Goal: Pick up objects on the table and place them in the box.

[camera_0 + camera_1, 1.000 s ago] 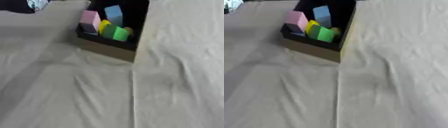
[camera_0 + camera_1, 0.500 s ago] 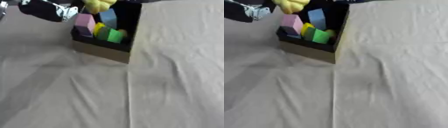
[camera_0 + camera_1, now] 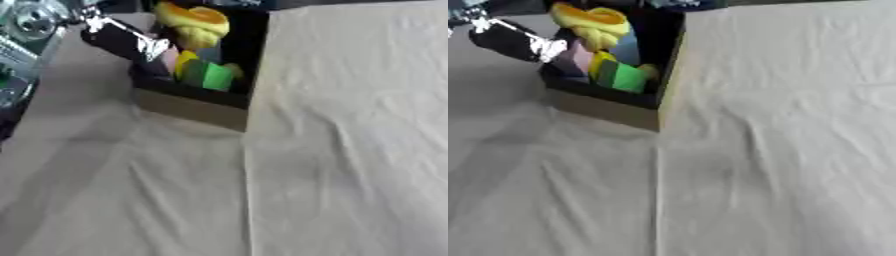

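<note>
My left hand (image 3: 131, 42), fingers curled on the yellow toy (image 3: 194, 22), holds it over the box (image 3: 197, 107); it looks soft and light, best pinched mid-body.

The box (image 3: 197, 107) sits just left of centre, toward the back of the table (image 3: 350, 150), blocks (image 3: 206, 75) inside.

Creased matt cloth (image 3: 350, 150); cardboard-like box (image 3: 188, 107).

No text, label, brand, number or sign can be read on anything shown.
</note>
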You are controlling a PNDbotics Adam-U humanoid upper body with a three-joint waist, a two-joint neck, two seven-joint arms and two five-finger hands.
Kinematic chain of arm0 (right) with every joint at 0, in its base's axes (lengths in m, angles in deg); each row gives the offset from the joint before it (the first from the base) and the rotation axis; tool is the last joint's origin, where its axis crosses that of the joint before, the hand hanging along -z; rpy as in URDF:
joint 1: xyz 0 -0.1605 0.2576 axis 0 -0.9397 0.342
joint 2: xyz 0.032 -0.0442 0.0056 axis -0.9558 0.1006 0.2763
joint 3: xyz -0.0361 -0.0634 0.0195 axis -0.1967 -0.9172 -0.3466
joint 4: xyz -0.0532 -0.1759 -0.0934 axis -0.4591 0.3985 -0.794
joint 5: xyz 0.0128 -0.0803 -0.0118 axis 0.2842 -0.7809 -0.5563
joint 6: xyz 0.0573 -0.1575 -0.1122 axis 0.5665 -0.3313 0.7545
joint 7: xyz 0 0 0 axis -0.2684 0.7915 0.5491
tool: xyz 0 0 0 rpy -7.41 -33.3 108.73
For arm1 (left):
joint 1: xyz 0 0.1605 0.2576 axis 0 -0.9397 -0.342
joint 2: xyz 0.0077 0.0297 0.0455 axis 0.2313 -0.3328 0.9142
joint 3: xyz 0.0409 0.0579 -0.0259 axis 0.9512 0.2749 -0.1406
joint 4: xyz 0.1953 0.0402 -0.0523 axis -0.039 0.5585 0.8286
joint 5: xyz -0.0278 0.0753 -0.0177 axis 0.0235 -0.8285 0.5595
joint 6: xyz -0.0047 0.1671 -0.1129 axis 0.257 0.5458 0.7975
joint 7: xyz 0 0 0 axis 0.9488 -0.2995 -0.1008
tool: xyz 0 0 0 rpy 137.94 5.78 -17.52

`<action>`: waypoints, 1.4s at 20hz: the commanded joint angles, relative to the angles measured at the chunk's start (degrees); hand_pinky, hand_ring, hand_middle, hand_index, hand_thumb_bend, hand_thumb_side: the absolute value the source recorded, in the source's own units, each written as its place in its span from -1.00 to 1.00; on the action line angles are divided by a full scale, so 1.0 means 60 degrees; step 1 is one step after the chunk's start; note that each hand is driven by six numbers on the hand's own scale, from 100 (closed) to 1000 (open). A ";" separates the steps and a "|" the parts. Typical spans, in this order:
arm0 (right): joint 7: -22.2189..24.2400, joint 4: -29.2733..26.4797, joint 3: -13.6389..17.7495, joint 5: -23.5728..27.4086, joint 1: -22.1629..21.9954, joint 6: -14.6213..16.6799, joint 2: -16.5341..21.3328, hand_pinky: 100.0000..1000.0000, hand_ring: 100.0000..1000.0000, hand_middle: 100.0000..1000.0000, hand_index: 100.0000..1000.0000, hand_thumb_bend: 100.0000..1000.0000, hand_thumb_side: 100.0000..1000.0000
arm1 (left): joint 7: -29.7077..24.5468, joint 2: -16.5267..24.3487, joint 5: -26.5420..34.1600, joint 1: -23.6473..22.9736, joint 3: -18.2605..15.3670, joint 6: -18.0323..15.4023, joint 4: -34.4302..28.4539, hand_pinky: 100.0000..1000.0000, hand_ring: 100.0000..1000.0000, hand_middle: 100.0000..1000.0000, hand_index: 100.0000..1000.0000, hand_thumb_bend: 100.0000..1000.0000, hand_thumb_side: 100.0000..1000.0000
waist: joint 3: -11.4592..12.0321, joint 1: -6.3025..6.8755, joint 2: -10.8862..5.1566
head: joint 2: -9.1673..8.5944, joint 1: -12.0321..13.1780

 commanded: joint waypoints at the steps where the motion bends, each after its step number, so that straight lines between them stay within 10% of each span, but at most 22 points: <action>1: 0.0024 -0.0146 0.0074 0.0042 0.0067 -0.0012 0.0200 0.70 0.62 0.22 0.42 -1.00 0.19 | -0.0155 0.0006 -0.0141 0.0189 -0.0004 -0.0249 0.0311 0.43 0.43 0.48 0.77 -0.13 -0.46 | -0.0024 0.0074 -0.0309 | -0.0061 0.0084; 6: -0.0005 -0.0146 0.0087 -0.0002 0.0000 -0.0049 0.0151 0.70 0.62 0.22 0.42 -1.00 0.19 | -0.0286 -0.0002 -0.0404 0.0130 -0.0116 -0.0670 0.0370 0.62 0.66 0.70 0.90 0.54 -0.31 | -0.0030 0.0087 -0.0312 | 0.0014 0.0121; 15: -0.0070 -0.0146 0.0134 -0.0035 -0.0106 -0.0030 0.0155 0.70 0.62 0.22 0.42 -1.00 0.18 | 0.0679 0.0301 0.0708 -0.0225 -0.0997 -0.0321 -0.1035 0.50 0.51 0.52 0.76 -0.31 -0.49 | 0.0083 0.0032 -0.0405 | 0.0316 0.0052; 21: -0.0178 -0.0146 0.0256 -0.0055 -0.0175 0.0096 0.0209 0.69 0.62 0.22 0.42 -1.00 0.18 | 0.3446 0.0975 0.3541 -0.1504 -0.2260 0.0315 -0.3909 0.42 0.32 0.32 0.59 -0.62 -0.63 | 0.0226 -0.0057 -0.0464 | 0.0440 -0.0101; 28: -0.0296 -0.0146 0.0377 -0.0008 -0.0188 0.0271 0.0251 0.69 0.62 0.23 0.42 -1.00 0.17 | 0.6876 0.1508 0.6587 -0.3699 -0.3499 -0.2035 -0.4209 0.32 0.18 0.17 0.44 -0.52 -0.65 | 0.0417 -0.0258 -0.0591 | 0.0444 -0.0321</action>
